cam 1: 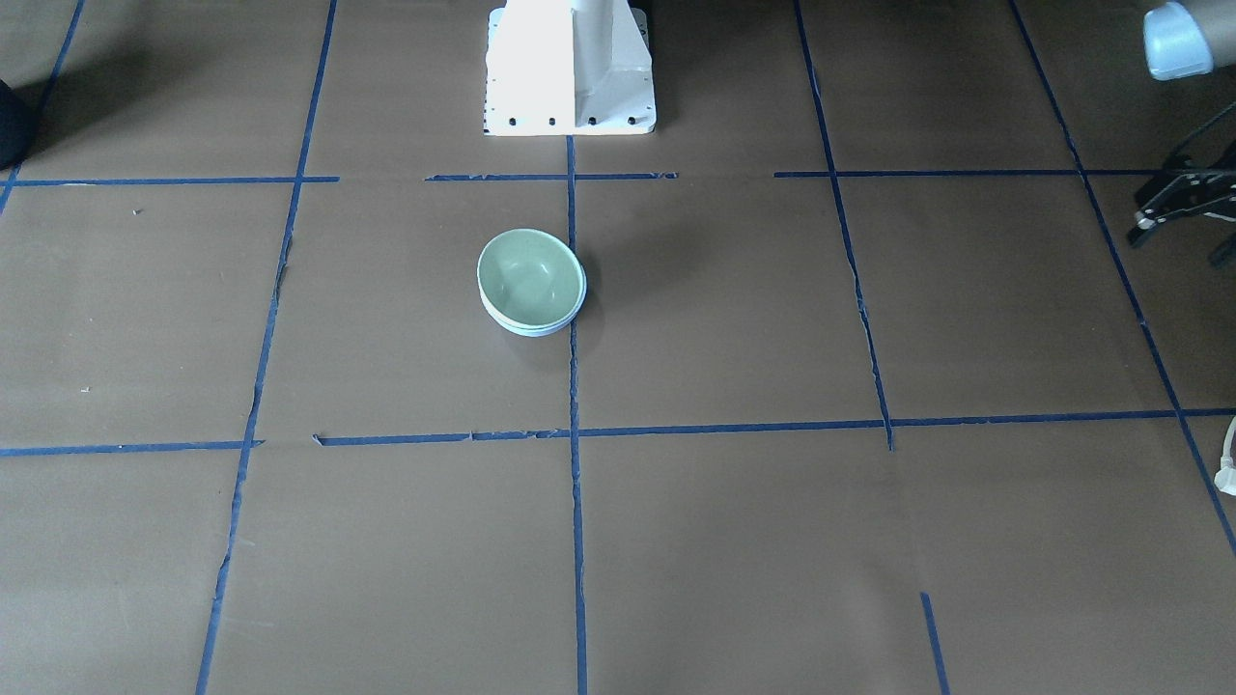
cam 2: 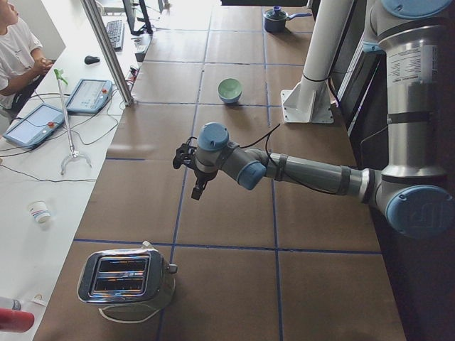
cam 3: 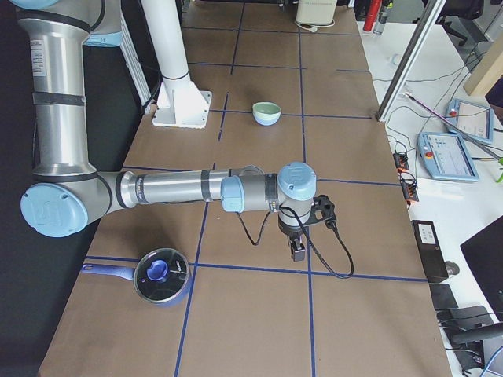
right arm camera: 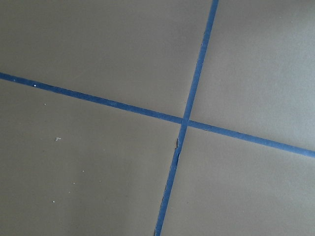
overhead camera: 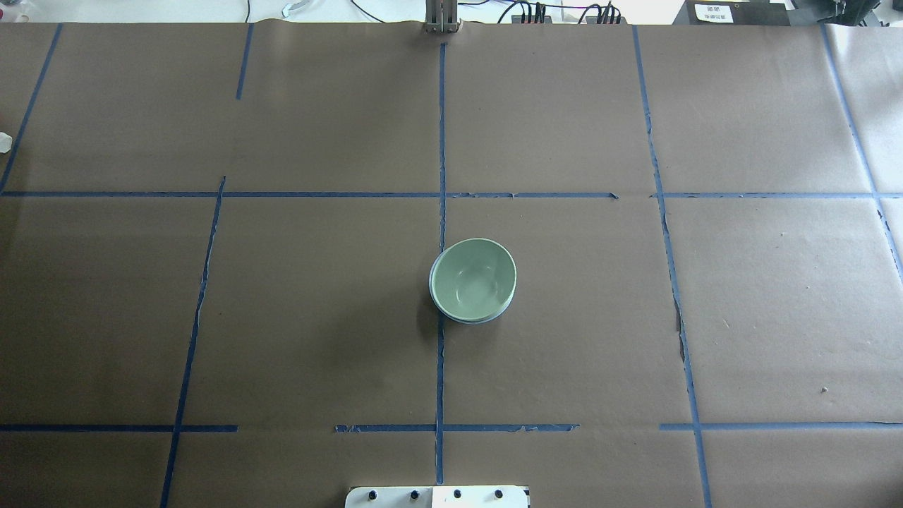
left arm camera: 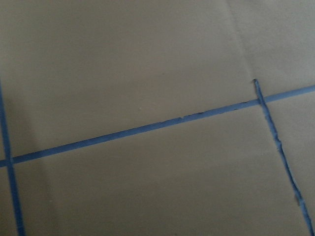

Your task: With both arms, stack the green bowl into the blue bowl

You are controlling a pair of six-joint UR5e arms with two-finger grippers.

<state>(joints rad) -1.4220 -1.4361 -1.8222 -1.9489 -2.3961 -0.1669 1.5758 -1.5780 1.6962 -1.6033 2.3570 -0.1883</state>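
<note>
Near centre of table (overhead camera: 282, 317): green bowl (cam 1: 529, 278) sits nested in blue bowl (cam 1: 537, 330), w/ only a thin blue rim showing under it. Stack touches centre tape line (overhead camera: 441, 141), in front of white pedestal (cam 1: 570, 68). L gripper (cam 2: 195, 183) hangs over bare table toward toaster (cam 2: 126, 278) end, well apart from bowls. R gripper (cam 3: 299, 250) hangs nr lidded pot (cam 3: 161, 276) at opp. end, also well apart. Both grippers are open.
</note>
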